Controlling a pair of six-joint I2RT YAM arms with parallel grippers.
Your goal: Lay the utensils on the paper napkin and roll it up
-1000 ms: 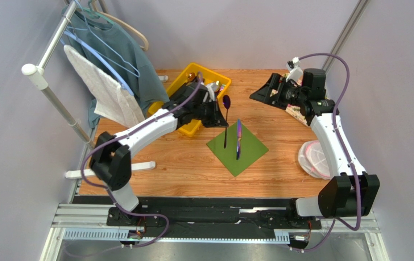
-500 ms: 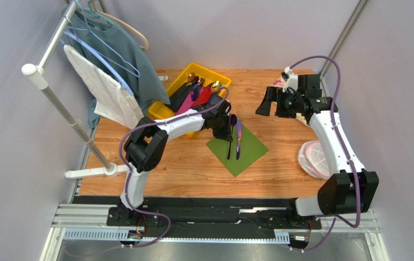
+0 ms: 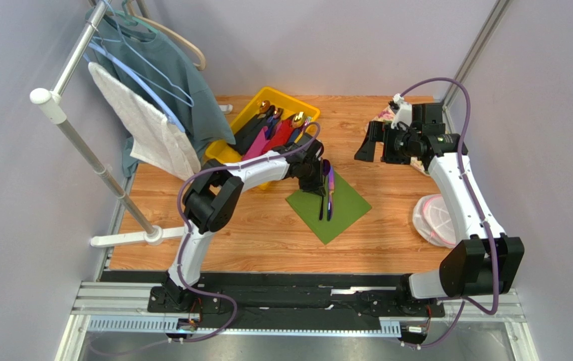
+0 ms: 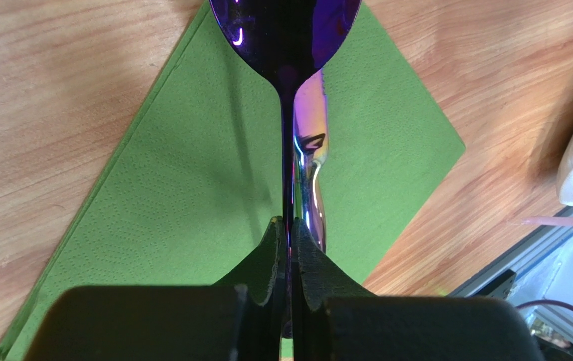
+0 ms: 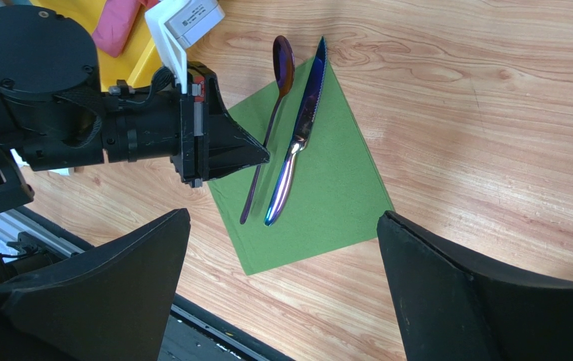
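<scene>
Hanging at the far left, a teal shirt point(image 3: 191, 98) and a white towel point(image 3: 142, 124) drape from a metal rack point(image 3: 78, 56) beside the wooden table point(image 3: 267, 241). Next comes a yellow bin point(image 3: 220, 153) at the table's far left part, holding cutlery point(image 3: 276, 126) with black, purple, red and pink handles and gold heads. From there the left arm reaches across to the middle of the table, where the left gripper point(image 4: 291, 235) has its fingers pressed together on the thin dark handle of a spoon point(image 5: 271, 113), pinching it partway along. The spoon points away from the arms, its dark iridescent bowl just past the far corner of the green paper napkin point(image 3: 344, 209) and its handle running over the sheet; whether the handle rests on the paper or sits just above it cannot be told. Just beside it on the right, an iridescent knife point(image 5: 297, 143) lies flat on the napkin, almost parallel to the spoon and close to touching it. The napkin lies flat and unrolled on the wood, turned like a diamond. Farther right, the right gripper point(image 3: 367, 143) hangs above the table's far side with its fingers spread wide and nothing between them, its camera looking down on the napkin. Near the right edge sits a round white mesh bag.
</scene>
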